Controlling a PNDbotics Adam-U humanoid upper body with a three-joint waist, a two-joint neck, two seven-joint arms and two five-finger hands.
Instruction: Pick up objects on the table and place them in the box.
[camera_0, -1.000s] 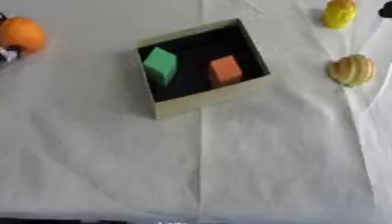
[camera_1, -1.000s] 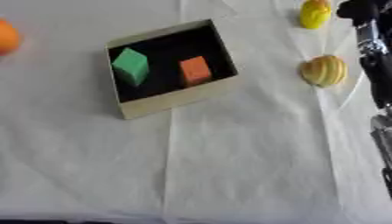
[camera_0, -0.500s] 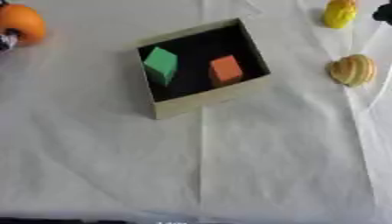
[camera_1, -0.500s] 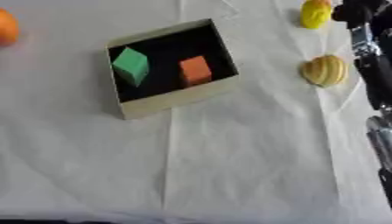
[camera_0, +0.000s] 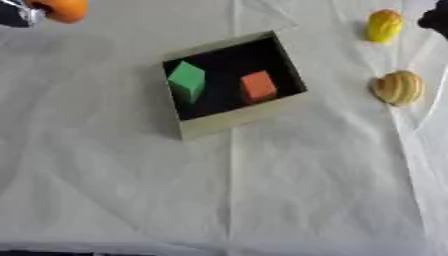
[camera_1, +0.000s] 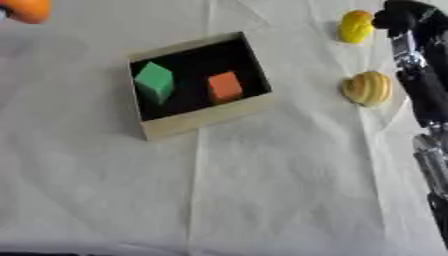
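Where the table's white cloth (camera_0: 262, 200) meets the top left corner of the left eye view, a round orange object (camera_0: 63, 8) sits against a dark and silver piece of the left hand (camera_0: 17, 14). Only that sliver of the hand shows; cannot tell whether its fingers are curled round the orange object or merely beside it.

Right of that, near the upper middle, a shallow box (camera_0: 238, 120) lies askew on the cloth, pale tan walls, black inside. Two blocks lie in it: a green block (camera_0: 187, 80) toward the left side, an orange block (camera_0: 258, 86) to its right, apart from each other, each on the black floor.

Further right, well apart from the box, two things lie on the cloth. A yellow object (camera_1: 355, 26), rounded and elongated, lies near the top edge. Below it a tan ribbed object (camera_1: 367, 88), shell-like in shape, lies level with the box's right wall.

Far right, the right eye view shows the right arm (camera_1: 423, 95) running down the frame's edge, black with silver joints. Its upper end, a dark rounded mass taken as the right hand (camera_1: 402, 14), sits just beside the yellow object; contact unclear, and its fingers cannot be made out.
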